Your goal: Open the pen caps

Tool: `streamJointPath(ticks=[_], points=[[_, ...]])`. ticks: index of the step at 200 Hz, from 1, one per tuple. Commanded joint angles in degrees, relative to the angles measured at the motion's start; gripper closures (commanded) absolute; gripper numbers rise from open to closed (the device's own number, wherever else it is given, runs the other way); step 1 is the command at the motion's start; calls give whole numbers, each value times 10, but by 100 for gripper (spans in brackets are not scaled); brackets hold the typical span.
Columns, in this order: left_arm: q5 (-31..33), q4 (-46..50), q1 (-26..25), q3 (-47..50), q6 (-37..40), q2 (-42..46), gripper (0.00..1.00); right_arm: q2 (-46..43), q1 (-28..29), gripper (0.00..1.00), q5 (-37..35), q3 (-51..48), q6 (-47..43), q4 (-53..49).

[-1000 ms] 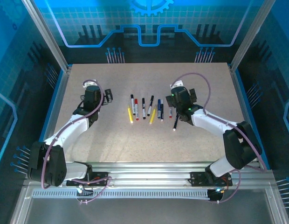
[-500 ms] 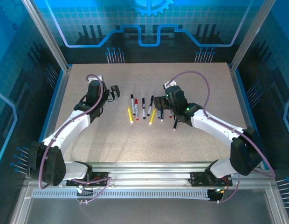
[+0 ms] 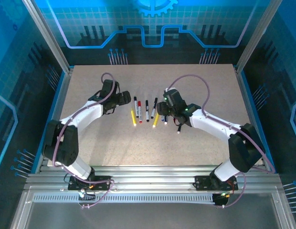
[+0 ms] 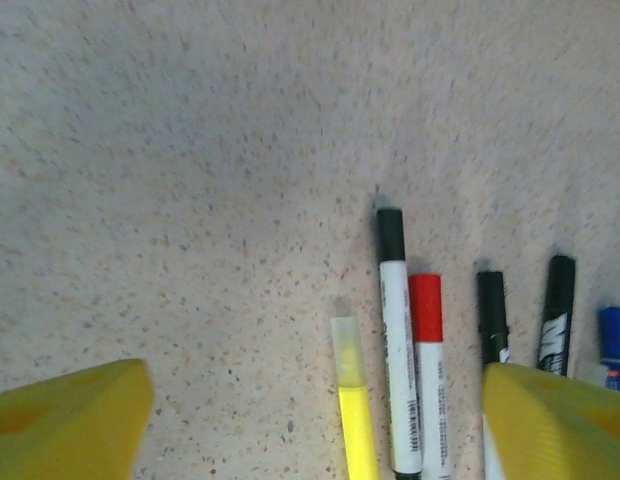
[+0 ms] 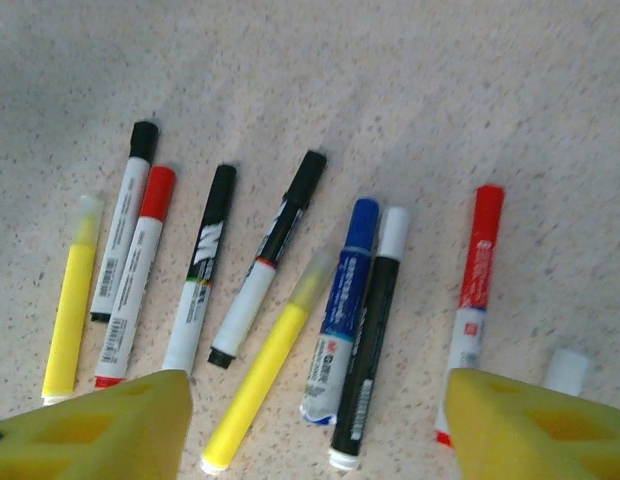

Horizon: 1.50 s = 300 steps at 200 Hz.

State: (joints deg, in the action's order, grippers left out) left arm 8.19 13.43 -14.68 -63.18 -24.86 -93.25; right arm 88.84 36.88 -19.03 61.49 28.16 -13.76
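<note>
Left tool [image 3: 123, 98] and right tool [image 3: 163, 110] — both released, grasping nothing.
They hovered beside the pens [image 5: 131, 290] lying mid-counter [image 3: 200, 143] — pen caps [image 5: 158, 187] black, red, blue.

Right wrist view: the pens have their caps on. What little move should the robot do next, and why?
Probably lower the right gripper onto the blue pen. It hangs wide open above the pens, holding nothing, and that pen lies about midway between its tips, with its blue cap on.
</note>
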Motion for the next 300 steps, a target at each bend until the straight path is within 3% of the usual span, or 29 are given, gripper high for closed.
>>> streamJointPath(ticks=[1, 30, 83, 135, 207, 226, 300], points=[[-7, 31, -20, -39, -13, -42, 25, 7, 10, 46, 13, -1, 24, -1], [6, 23, -39, -53, -16, -89, 29, 20, 13, 48, 25, 0, 24, -2], [100, 40, -70, -83, -15, -149, 39, 39, 15, 48, 40, 6, 22, -2], [112, 51, -76, -101, -21, -179, 48, 51, 16, 48, 49, 7, 23, -5], [102, 46, -76, -118, -22, -210, 53, 54, 16, 47, 49, 5, 22, -10], [98, 47, -76, -121, -26, -218, 59, 53, 15, 47, 52, 5, 23, -10], [87, 54, -76, -124, -32, -236, 60, 61, 18, 47, 65, 7, 26, -12]])
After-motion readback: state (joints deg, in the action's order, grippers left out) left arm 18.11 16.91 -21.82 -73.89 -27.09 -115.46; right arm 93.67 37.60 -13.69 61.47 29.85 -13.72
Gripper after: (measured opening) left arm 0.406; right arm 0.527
